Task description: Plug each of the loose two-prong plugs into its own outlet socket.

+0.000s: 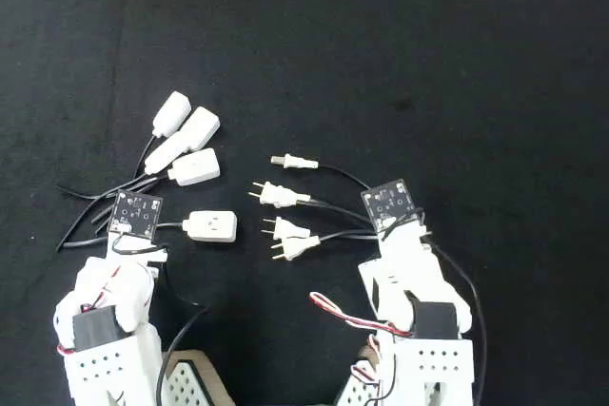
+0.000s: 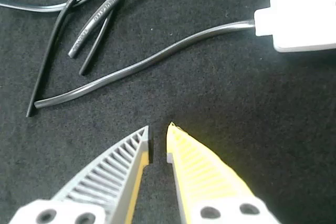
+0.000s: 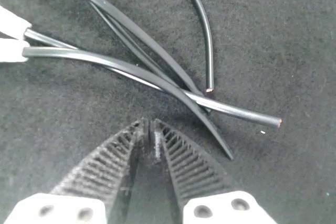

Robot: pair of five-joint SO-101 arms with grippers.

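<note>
High view. We list four white sockets on the left half of the black table, fanned from far to near. Four two-prong plugs lie loose in a column at the middle. None is seated. The near socket lies with its long axis left to right. It is just right of the left arm, with its cable end toward that arm. The near plug lies just left of the right arm. Its prongs point left toward the sockets and its cable trails right. We judge the right arm nearer the plugs and the left arm nearer the sockets.

Left wrist view. The left gripper has its fingertips drawn almost together, with a thin slit between them and nothing held. The near socket sits ahead and off to one side, apart from the tips. Its cable crosses in front of the tips.

Right wrist view. The right gripper has its fingers pressed together and empty. The plug cables cross just ahead of the tips. White plug bodies show at the picture's edge, well off the fingers' line. We judge that a sideways reach and parted fingers come first.
</note>
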